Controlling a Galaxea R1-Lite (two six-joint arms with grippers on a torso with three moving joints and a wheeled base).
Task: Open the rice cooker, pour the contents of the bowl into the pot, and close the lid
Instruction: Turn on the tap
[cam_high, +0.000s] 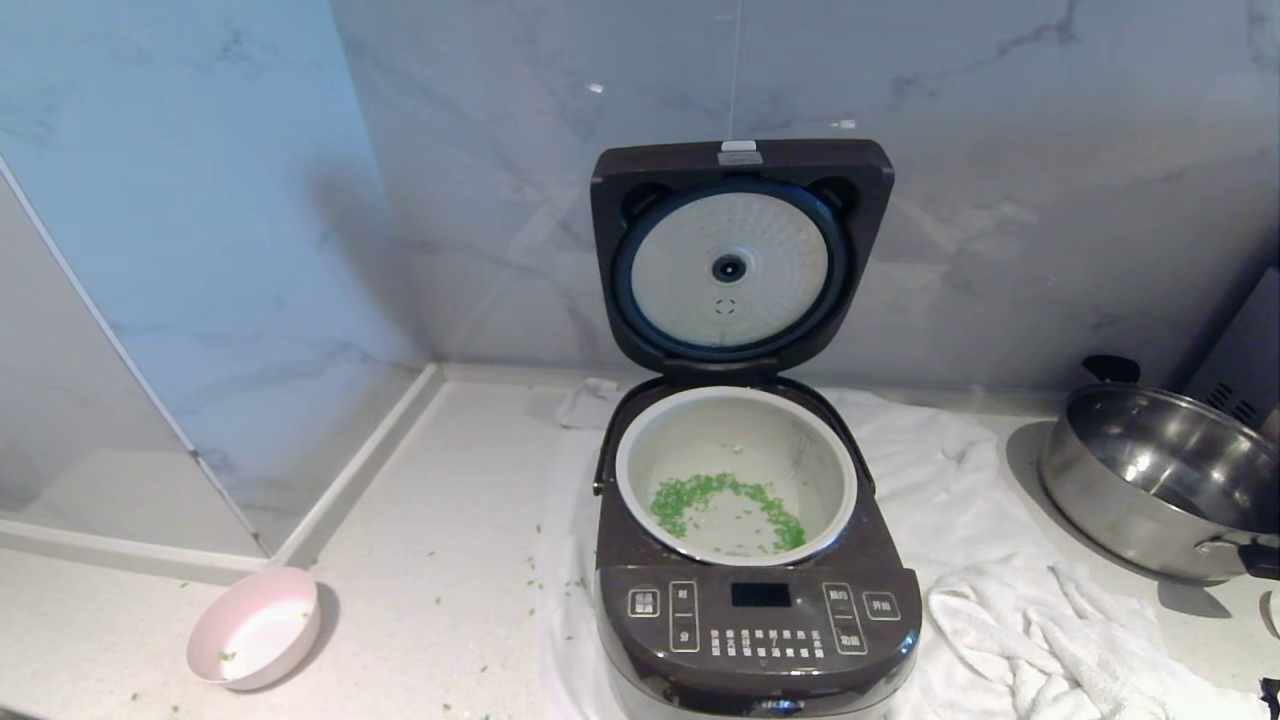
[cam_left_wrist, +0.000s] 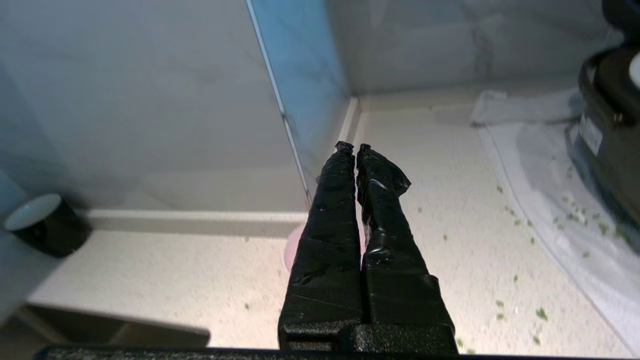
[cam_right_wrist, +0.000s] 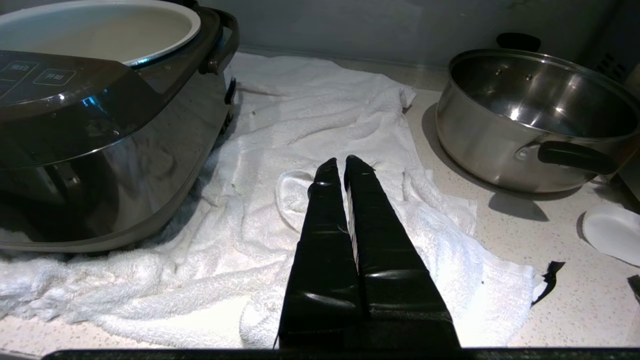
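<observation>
Left gripper (cam_left_wrist: 355, 146): jaws pressed together, holding nothing, hanging above the speckled pale stone counter (cam_left_wrist: 150, 280) near its left wall corner; the small round pale pink bowl (cam_left_wrist: 295, 247) shows just behind the jaws.

Right gripper (cam_right_wrist: 345, 161): jaws likewise closed and empty, parked over the crumpled white towel (cam_right_wrist: 320, 115) between the cooker and the shiny steel pan with black handles (cam_right_wrist: 535, 115).

Bowl (cam_high: 255, 627) stands upright toward the counter's front left edge, nearly empty, one or two bits inside.

Large dark brown-grey rice cooker (cam_high: 760, 620) stands mid-counter on the towel, dark hinged lid (cam_high: 740, 255) upright. Bright green chopped bits (cam_high: 720, 500) sit in the pale round inner pot (cam_high: 640, 470); a few strays on the counter.

Judgement: opening and pouring done; only closing the lid is left.
</observation>
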